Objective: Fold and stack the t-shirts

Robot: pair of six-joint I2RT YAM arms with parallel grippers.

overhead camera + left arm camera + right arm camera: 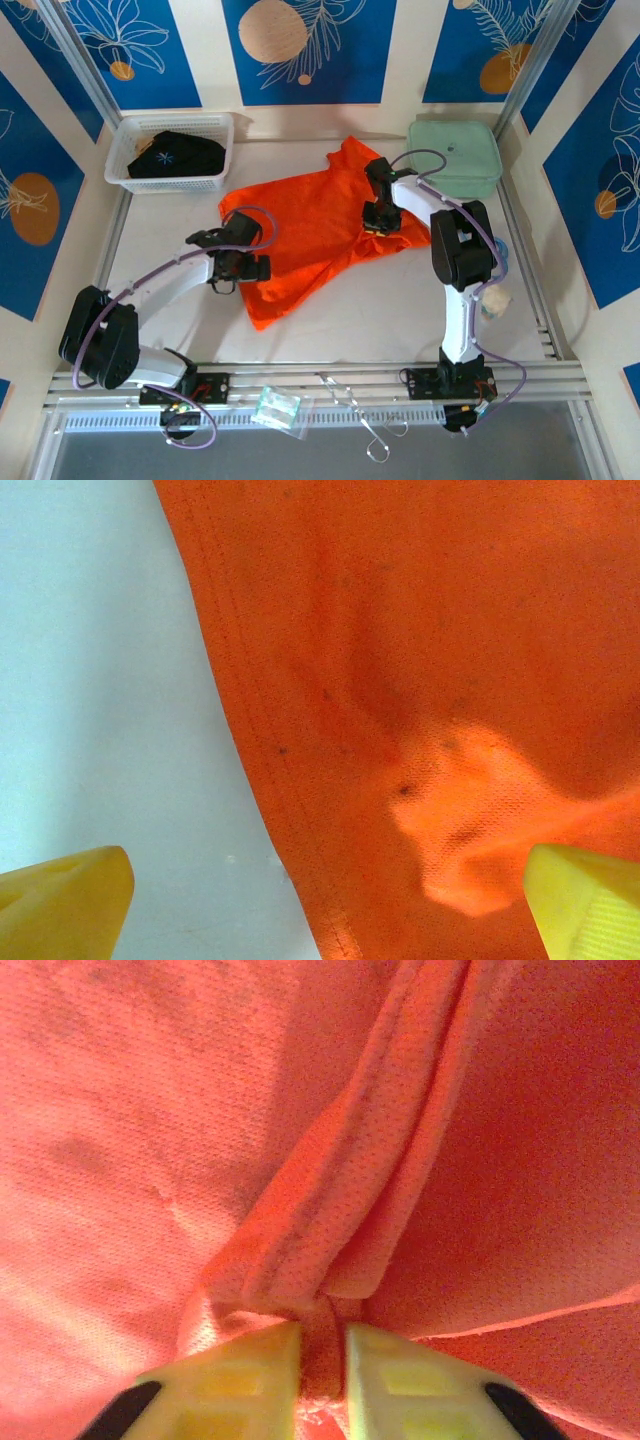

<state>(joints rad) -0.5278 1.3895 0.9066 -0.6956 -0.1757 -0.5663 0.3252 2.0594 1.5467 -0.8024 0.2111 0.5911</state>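
Pinches a bunched ridge of the orange t-shirt [300, 240], spread on the surface [380, 312], in the right claw [322, 1360]; holds the left claw [330, 905] wide open over its hem. May slip off when pulling, or drag extra layers askew.

The white surface [380, 310] carried a bright orange short-sleeved cloth t-shirt [300, 240], spread and rumpled across its centre. A white plastic mesh basket [170, 183] stood at eleven o'clock, and a pale green lidded plastic box [455, 160] at one o'clock.
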